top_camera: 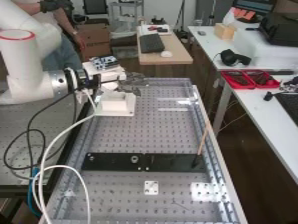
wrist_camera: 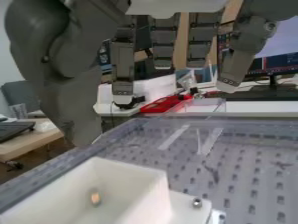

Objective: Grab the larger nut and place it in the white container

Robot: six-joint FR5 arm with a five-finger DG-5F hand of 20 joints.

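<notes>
Wrist view: the hand (wrist_camera: 164, 44), fingers loosely straight and empty, hangs near the white container (wrist_camera: 136, 186); inside lies a small nut (wrist_camera: 95, 198), probably the larger one, likely light, hard and slippery, best pinched across opposite flats

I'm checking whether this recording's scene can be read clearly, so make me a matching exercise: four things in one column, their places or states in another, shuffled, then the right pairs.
1. hand
2. white container
3. wooden stick
4. red trays

A. slants up from the black plate
B. on the white table
C. fingers straight
D. has a small brass-coloured piece inside

Pairs: 1-C, 2-D, 3-A, 4-B
</notes>
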